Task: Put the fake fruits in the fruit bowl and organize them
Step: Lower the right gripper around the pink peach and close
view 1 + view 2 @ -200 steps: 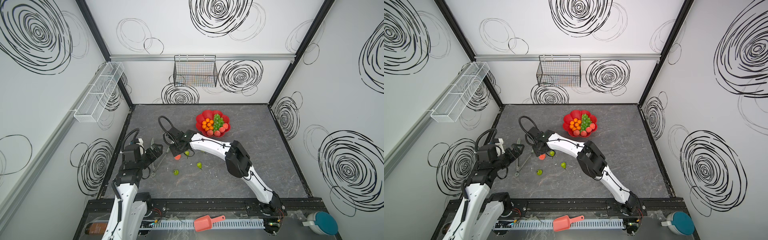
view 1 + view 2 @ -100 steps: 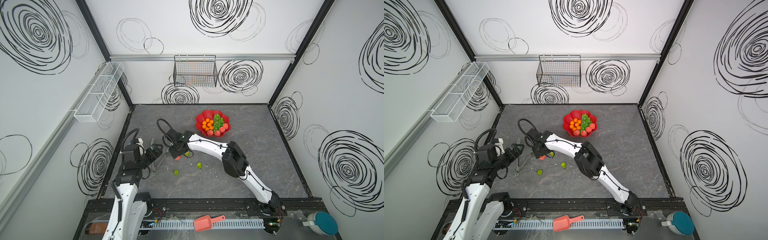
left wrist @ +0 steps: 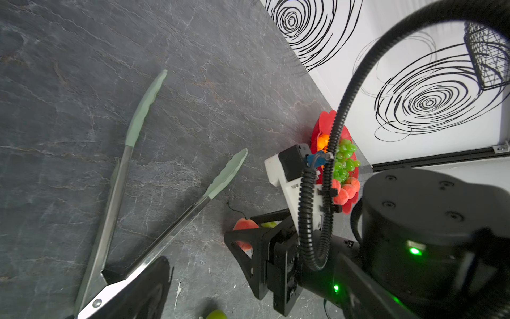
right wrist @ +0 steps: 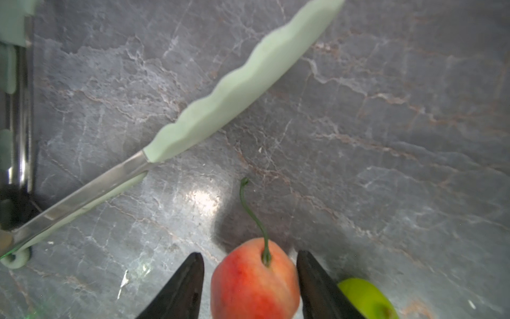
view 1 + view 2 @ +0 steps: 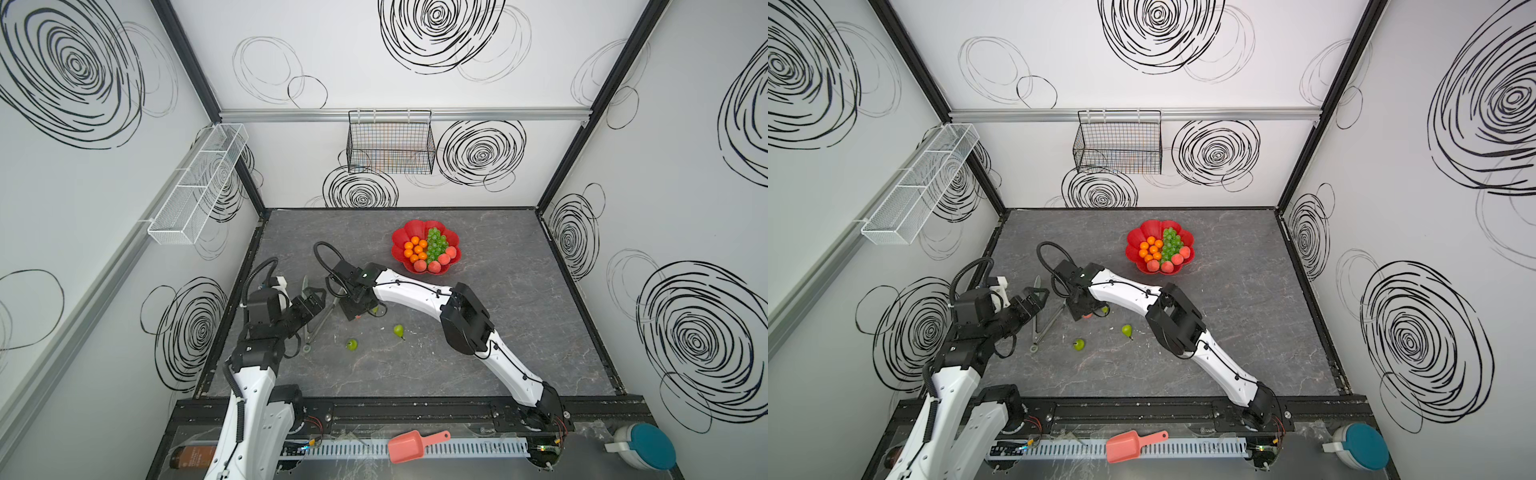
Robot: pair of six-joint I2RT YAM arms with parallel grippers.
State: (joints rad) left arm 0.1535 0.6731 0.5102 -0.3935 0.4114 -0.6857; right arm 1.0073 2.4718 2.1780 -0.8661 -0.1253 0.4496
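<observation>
The right arm [image 5: 419, 293] ran from its base at the lower right of both top views up and left to a black elbow. From there a long white forearm reached leftward, low over the table [image 5: 519, 345], and ended left of centre with the wrist turned down. The right gripper [image 4: 249, 254] pointed at the table with its jaws about half apart, straddling a peach [image 4: 255, 281] whose stem pointed away from it. One of the black fingers [image 4: 317, 284] looked to be against the fruit and a sliver of grey showed at the other, so I could not tell whether the peach was truly pinched. A pear [image 4: 364, 298] sat just beside the outer face of one finger. A second pear [image 5: 399, 331] and a third pear [image 5: 352, 344] lay on the table lower in the frame, near the gripper but apart from it. The left arm [image 5: 253, 386] rose from the lower left, folded at its black joints and aimed rightward. The left gripper [image 5: 314, 300] hung over the tongs [image 5: 318, 328], which lay spread in a V just left of the right gripper. Only one of its fingers showed clearly in the left wrist view, so I could not tell how far it was open or whether it touched the tongs. The bowl [image 5: 415, 229] sat above and right of centre, well apart from both grippers, holding oranges [image 5: 415, 251], grapes [image 5: 436, 243] and peaches [image 5: 436, 265].
</observation>
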